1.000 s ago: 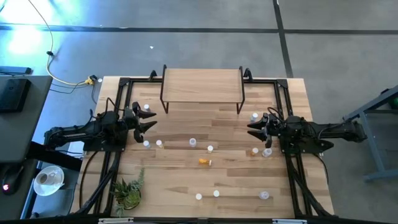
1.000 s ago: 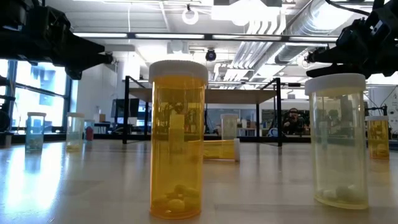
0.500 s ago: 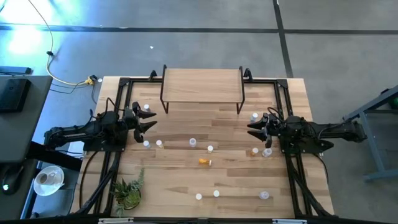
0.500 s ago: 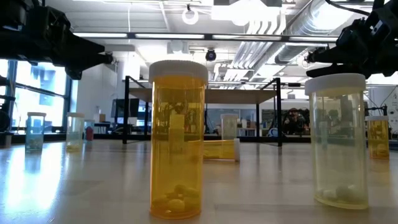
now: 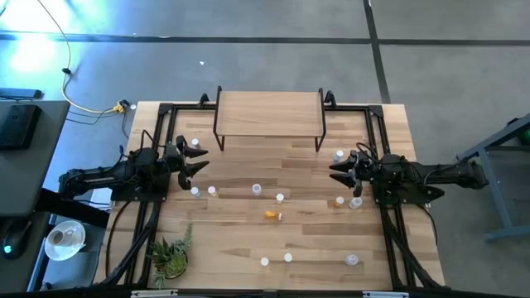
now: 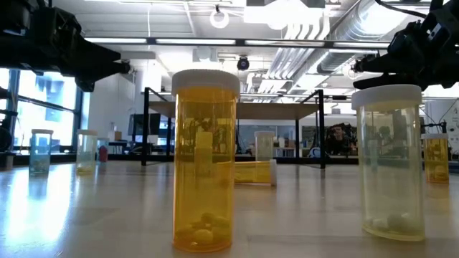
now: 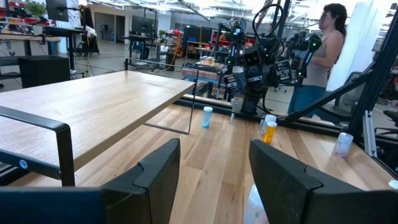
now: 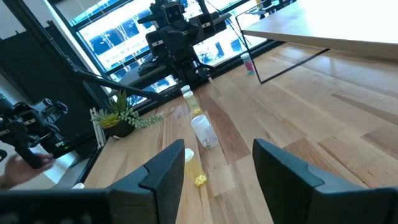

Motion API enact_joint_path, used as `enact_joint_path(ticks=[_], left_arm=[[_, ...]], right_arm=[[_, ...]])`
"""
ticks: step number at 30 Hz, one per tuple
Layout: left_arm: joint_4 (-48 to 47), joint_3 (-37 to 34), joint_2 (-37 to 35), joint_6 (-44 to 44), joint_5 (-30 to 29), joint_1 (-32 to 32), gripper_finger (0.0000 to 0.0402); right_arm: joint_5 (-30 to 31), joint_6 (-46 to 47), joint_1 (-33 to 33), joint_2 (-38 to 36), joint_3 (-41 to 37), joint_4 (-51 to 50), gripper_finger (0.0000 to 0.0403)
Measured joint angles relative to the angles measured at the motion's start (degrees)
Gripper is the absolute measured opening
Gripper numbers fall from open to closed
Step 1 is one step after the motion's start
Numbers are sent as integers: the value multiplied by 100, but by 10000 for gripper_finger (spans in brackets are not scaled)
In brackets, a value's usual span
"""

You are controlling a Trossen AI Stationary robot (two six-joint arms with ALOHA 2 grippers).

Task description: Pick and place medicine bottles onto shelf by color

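The low light-wood shelf on thin black legs (image 5: 268,113) stands at the table's far edge, centre, w/ nothing on its top board. The small white-capped medicine bottles are scattered over the pale wooden tabletop (image 5: 240,240), none on the shelf.

Left gripper (image 5: 199,161) hovers over the table's left side, fingers part open, holding nothing; a few bottles stand just beside it, e.g. one near its tips (image 5: 195,191). Right gripper (image 5: 338,172) hovers over the right side, also part open and empty, w/ an orange-bodied bottle (image 5: 339,201) and a clear one (image 5: 356,203) close by its wrist.

Mid-table, an orange bottle lies on its side (image 5: 273,215); two upright bottles stand just beyond it. Three more stand along the near edge.

Low view: a tall amber bottle w/ white cap (image 6: 205,159) upright in front, pills at the bottom; a clear one (image 6: 391,159) to its right.

A small green potted plant (image 5: 171,255) sits at the near left corner. A person (image 7: 317,59) stands beyond the table in the left wrist view.
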Motion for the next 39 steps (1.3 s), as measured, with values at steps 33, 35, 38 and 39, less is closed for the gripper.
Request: enact_joint_path(ticks=[33,35,38,39], left_arm=[[39,-1,0,-211,-325,0,191],[39,-2,0,-211,-325,0,200],[42,-2,0,-439,-334,0,216],[66,-2,0,-472,-367,0,219]], right_arm=[[-1,1,1,-2,0,1,181],[0,1,1,0,0,1,181],[-1,0,2,0,0,1,181],[-1,0,2,-1,0,1,181]])
